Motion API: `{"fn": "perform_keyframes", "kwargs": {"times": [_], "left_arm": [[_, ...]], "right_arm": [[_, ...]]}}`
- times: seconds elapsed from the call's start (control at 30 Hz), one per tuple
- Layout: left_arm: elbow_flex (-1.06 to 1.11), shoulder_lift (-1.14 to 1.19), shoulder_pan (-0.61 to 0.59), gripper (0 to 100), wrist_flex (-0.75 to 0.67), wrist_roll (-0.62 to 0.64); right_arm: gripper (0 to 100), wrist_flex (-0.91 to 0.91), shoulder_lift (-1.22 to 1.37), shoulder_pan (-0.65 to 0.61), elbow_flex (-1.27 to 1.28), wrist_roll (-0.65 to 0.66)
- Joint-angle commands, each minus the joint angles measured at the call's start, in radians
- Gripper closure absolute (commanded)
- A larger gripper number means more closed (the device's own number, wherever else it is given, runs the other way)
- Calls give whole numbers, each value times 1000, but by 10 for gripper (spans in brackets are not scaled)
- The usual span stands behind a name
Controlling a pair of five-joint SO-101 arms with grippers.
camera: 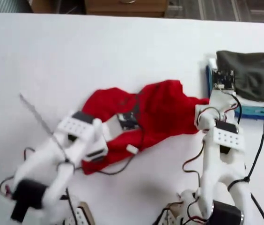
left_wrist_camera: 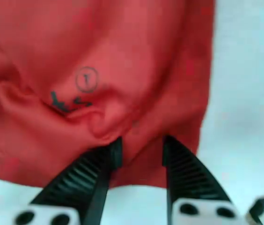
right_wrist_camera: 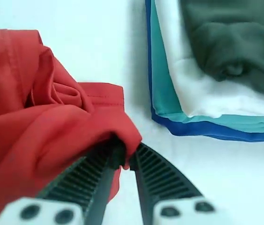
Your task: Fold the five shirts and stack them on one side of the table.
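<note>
The red shirt (camera: 160,110) is still unfolded on the white table (camera: 76,51), a crumpled band whose long axis runs straight toward the stack of folded shirts (right_wrist_camera: 207,126). One end lies just beside the stack and the other trails well away from it. The stack holds four layers: a dark green shirt (camera: 251,75) on top, then white, teal and blue, edges roughly squared. At the end nearest the stack, the right gripper (right_wrist_camera: 126,152) has its jaws pinched down to almost nothing on a corner of the red cloth, which bunches up over the fingertips with a stitched hem showing. At the far end from the stack, the left gripper (left_wrist_camera: 142,150) sits at the shirt's edge with its jaws parted by a narrow gap. Red fabric lies across that gap, but nothing is clamped. There is print on the cloth just beyond those tips — a small circled mark with a few dark strokes beside it, creased into a fold and too blurred to read. The middle of the shirt humps up in loose folds between the two arms.
</note>
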Motion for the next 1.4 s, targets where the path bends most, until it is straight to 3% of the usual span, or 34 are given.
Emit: {"fn": "perform_keyframes", "kwargs": {"times": [0.0,0.2,0.43,0.73,1.03,1.17,1.37], "left_arm": [[-162,141,-101,835,-35,6],[-535,315,-230,835,81,114],[-800,419,-186,835,299,112],[-1026,427,-72,835,698,61],[-716,416,44,865,687,-98],[-650,422,-2,900,578,-86],[-544,423,-64,830,397,-21]], "right_arm": [[978,-15,-1,-2,-12,-11],[978,-8,-1,-13,-6,-11],[978,-8,8,-48,-5,-11],[978,-13,1,-58,5,-11],[978,-16,1,-51,2,-11],[978,-16,1,-51,0,-11],[978,-16,2,-51,0,-11]]}}
